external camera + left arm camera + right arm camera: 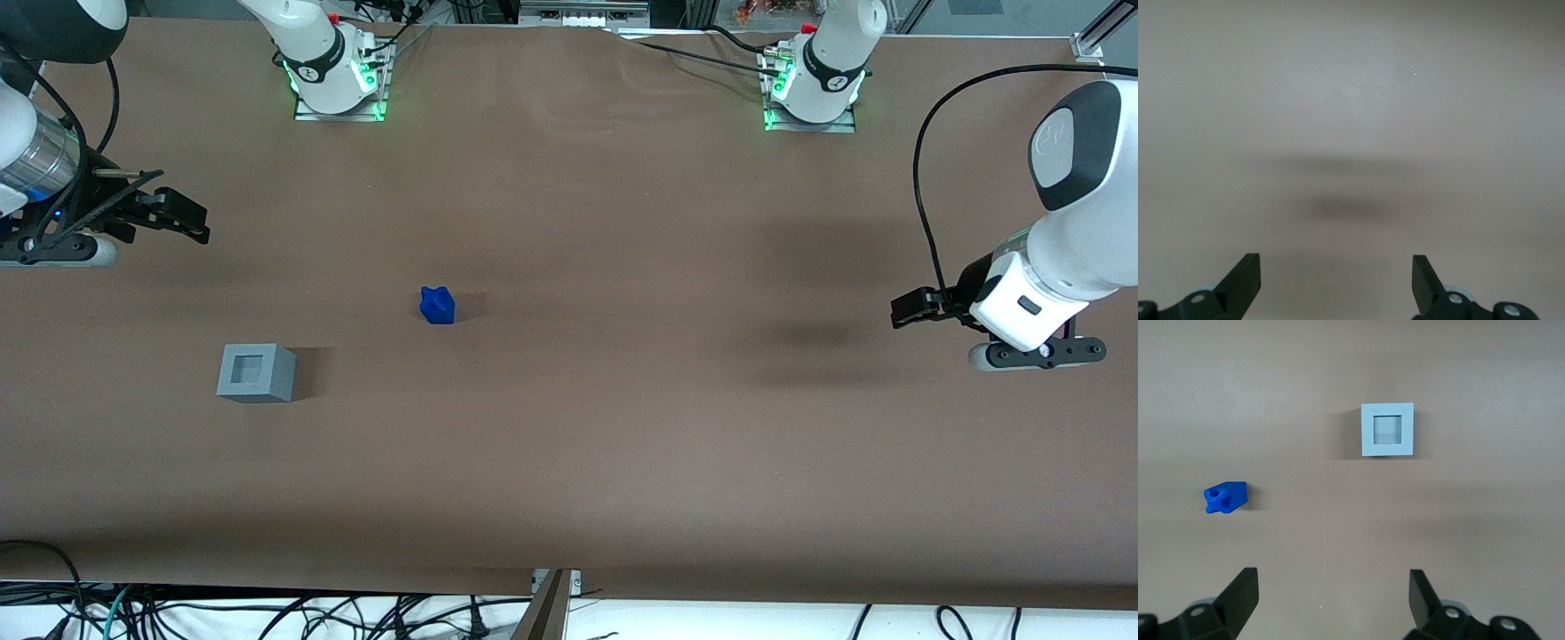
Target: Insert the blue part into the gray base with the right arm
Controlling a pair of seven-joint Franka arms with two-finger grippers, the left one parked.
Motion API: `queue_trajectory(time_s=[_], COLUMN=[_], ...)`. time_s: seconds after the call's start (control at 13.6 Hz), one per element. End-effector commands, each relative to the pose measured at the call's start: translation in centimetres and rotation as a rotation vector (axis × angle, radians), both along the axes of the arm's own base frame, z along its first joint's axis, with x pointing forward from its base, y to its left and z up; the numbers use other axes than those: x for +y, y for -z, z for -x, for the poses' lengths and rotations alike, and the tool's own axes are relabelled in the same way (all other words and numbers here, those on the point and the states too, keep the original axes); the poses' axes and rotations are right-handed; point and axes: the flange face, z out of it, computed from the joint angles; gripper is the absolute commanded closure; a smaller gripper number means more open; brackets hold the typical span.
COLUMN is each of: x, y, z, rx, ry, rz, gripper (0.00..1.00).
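The gripper hangs above the table at the working arm's end, fingers spread wide and holding nothing. The blue part lies on the table well apart from it, toward the middle. The base stands nearer the front camera, its square hole holding nothing.

Front camera looks steeply down over the whole brown table. Right wrist camera faces straight down, closer in. Both catch the light-grey plastic cube and, at its two o'clock in the front view, the small deep-blue plastic block.

matt plastic blue part, gray base (likewise)
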Motion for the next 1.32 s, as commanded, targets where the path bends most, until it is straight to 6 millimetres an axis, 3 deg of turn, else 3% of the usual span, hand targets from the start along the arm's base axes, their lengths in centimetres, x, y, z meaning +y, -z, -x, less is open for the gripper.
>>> queue_trajectory(time_s=[0.0, 0.29, 0.73, 0.88, 1.1, 1.25], x=[0.2, 1.1, 4.9, 8.5, 14.3, 17.6], y=[-0.4, -0.4, 0.2, 0.6, 2.9, 5.5], z=[-0.2, -0.1, 0.2, 0.7, 0.8, 0.9], rx=[0.002, 0.004, 0.016, 0.022, 0.023, 0.04], ry=[-0.004, -0.018, -0.084, -0.131, -0.124, -0.084], rz=[0.0, -0.002, -0.001, 0.001, 0.004, 0.013], gripper=[0.0, 0.0, 0.0, 0.0, 0.0, 0.0])
